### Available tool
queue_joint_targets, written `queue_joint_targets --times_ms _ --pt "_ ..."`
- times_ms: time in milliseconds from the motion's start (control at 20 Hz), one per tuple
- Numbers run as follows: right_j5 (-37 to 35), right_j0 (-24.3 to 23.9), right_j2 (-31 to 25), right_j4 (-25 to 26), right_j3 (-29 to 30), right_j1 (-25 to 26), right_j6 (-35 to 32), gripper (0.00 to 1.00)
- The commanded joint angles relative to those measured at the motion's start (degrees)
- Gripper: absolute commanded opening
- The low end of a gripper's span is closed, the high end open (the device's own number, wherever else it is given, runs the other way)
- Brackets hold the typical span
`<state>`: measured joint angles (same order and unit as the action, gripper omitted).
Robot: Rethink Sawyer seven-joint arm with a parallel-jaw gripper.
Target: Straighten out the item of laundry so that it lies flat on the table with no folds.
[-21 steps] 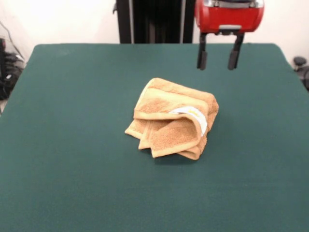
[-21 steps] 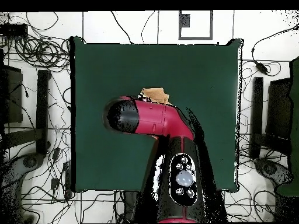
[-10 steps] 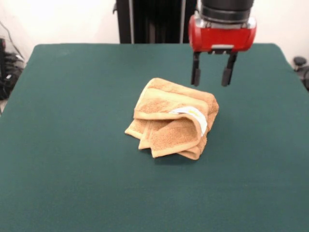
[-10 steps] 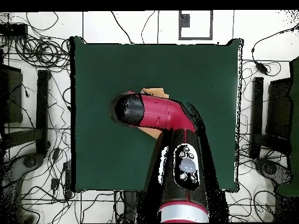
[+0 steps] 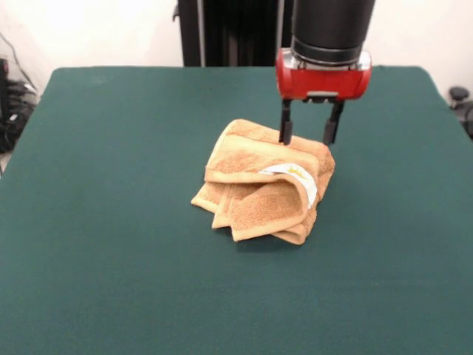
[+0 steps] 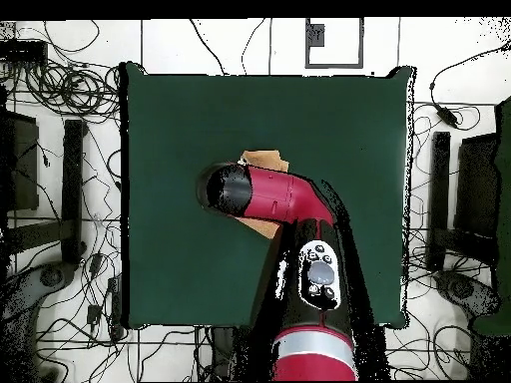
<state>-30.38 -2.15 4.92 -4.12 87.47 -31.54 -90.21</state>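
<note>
The towel (image 5: 262, 181) lies bunched in a folded heap near the middle of the green table (image 5: 111, 281), with a white tag (image 5: 299, 177) showing on its upper right fold. The tool (image 5: 304, 133) hangs over the heap's far right part, its two fingers spread apart with nothing between them, their tips still well above the cloth. In the overhead view the arm (image 6: 269, 194) covers most of the towel, leaving only a tan edge visible.

The cloth looks soft, light and limp, so it should drape and drag rather than slide as one piece. A pinch on an outer hemmed edge or a corner, not the thick middle, seems the best hold for pulling the folds open.
</note>
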Motion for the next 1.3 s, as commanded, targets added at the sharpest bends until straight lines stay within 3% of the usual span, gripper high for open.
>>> queue_joint_targets --times_ms 50,300,950,1300 --pt "1.64 3.17 1.50 -4.18 -1.95 3.31 -18.56 1.00" --pt "1.73 4.14 2.73 -6.07 -2.64 3.99 -19.62 1.00" --pt "1.01 8.84 8.54 -16.27 -0.45 4.17 -31.81 1.00" --pt "2.23 7.99 8.44 -17.10 -0.54 4.54 -32.83 1.00"
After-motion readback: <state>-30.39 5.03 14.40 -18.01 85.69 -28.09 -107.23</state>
